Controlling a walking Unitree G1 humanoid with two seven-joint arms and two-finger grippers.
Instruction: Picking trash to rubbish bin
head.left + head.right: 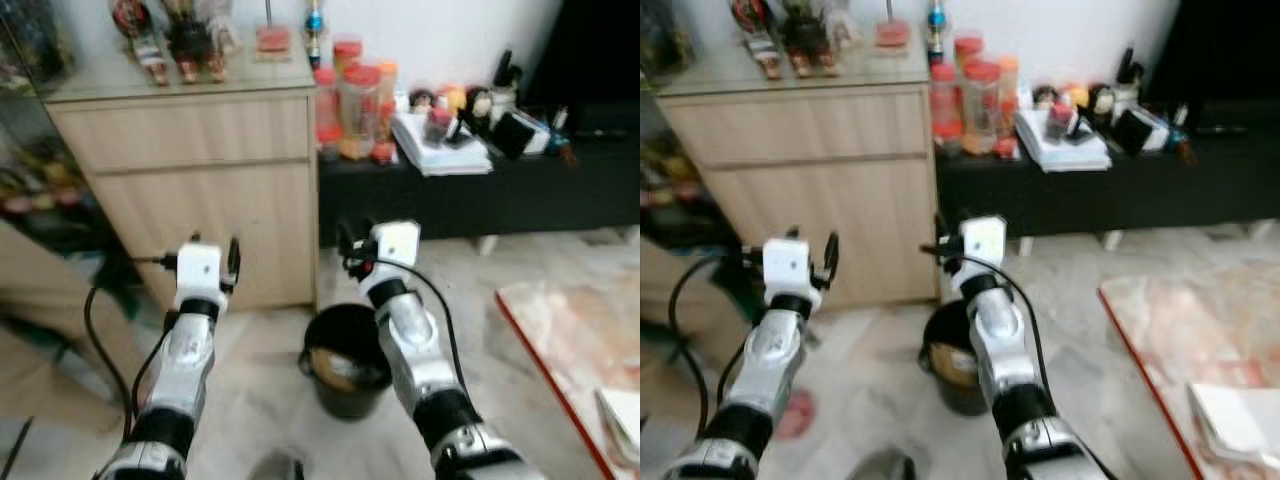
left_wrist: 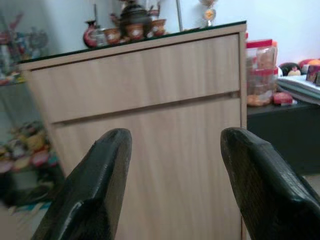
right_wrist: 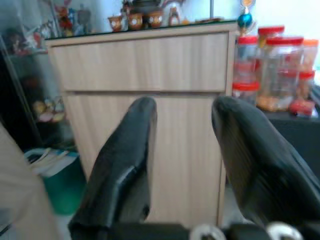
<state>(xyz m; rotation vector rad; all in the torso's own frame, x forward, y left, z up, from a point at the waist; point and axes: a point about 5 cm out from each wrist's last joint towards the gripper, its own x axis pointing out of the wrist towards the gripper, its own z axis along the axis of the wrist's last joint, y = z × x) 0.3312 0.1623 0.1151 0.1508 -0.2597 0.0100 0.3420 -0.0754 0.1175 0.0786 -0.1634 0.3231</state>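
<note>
Wooden cabinet [image 1: 215, 190] behind black bin [image 1: 345, 360]; jars [image 1: 350, 100] beside.

I see pale marble-look floor [image 1: 250, 380] below me, with a black rubbish bin [image 1: 345, 362] standing on it near the corner of a light wood cabinet [image 1: 205, 185]; something tan lies inside the bin. To my right a red-edged table top stands above the floor, with a white sheet [image 1: 622, 420] on it. The cabinet's glass-covered top [image 1: 200, 70] carries small ornaments [image 1: 175, 40]. Beside it, a low black worktop [image 1: 480, 185] holds red-lidded plastic jars [image 1: 350, 105], a stack of papers [image 1: 440, 145] and small blurred odds and ends [image 1: 495, 105].
</note>
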